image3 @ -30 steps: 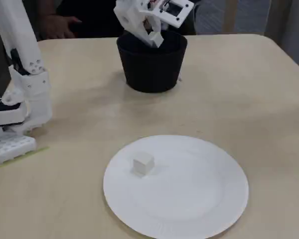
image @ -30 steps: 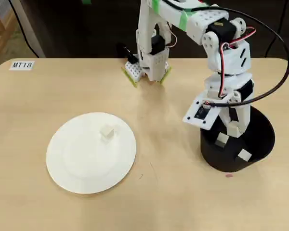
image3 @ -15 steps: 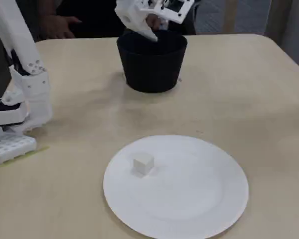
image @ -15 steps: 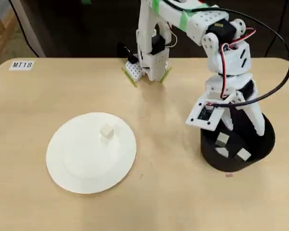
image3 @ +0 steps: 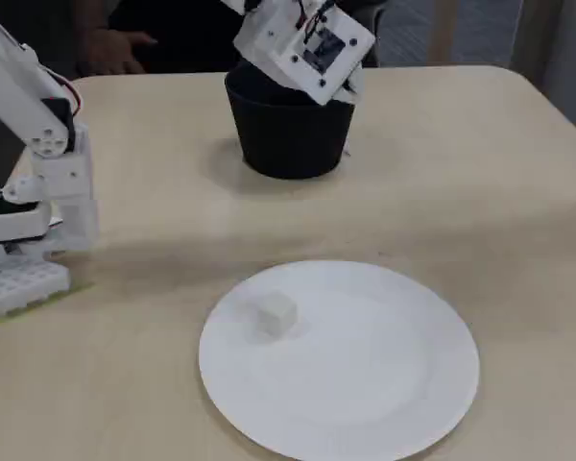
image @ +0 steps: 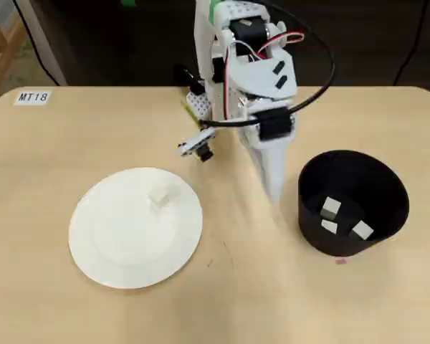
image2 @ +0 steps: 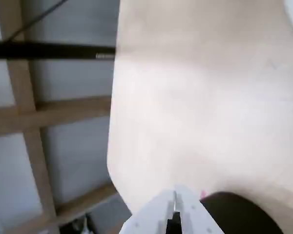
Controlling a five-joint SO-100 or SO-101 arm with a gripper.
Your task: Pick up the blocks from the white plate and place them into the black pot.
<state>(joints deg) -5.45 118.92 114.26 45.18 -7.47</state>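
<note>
Reading "MT18" on table label (image: 34,97), claw (image2: 175,202) pressed together, empty, beside black pot (image: 352,204)

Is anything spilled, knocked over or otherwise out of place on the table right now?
Nothing stands out. The black pot stands upright with three blocks inside, one block sits on the white plate, and none lie loose on the table.

The white arm is seen raised above the worktop (image: 93,136) in the overhead view, its wrist turned so the end effector (image: 274,192) points downward. In the wrist view the two fingers (image2: 156,214) are pressed together at their tips, and nothing is held between them.
</note>
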